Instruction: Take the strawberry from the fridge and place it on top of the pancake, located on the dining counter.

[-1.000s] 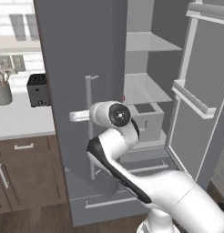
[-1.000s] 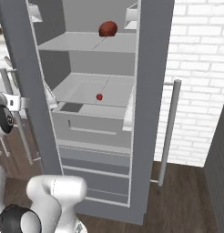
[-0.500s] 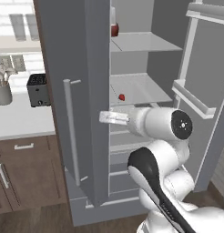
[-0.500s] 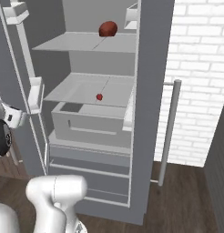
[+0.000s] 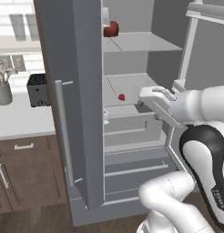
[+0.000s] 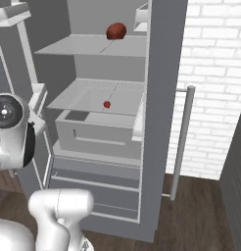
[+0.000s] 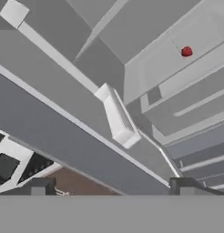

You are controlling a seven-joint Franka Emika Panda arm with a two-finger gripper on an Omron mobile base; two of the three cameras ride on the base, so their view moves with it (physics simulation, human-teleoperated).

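Observation:
The fridge [image 5: 68,68] stands with both doors swung wide. The strawberry [image 5: 121,97] is a tiny red berry resting on the middle shelf above a pale drawer; I also see the strawberry [image 6: 107,104] from the right, and the strawberry [image 7: 186,51] at the hand view's upper right. My gripper [image 5: 145,94] hovers in front of the open compartment, right of the berry and about level with it, not touching it. In the hand view my gripper [image 7: 110,186] is open, its fingertips [image 7: 38,185] wide apart with nothing between them. The pancake and the dining counter are out of view.
A larger dark red lump [image 5: 111,28] lies on the top shelf. The left door [image 7: 63,141] juts out toward the base, with a white bin [image 7: 117,117] on it. A black toaster [image 5: 38,89] and a utensil cup [image 5: 2,93] sit on the wall worktop. A brick wall [image 6: 215,73] stands to the right.
The left fridge door has swung from partly open to wide open. My hand has left the door handle and swung right, to the front of the open compartment.

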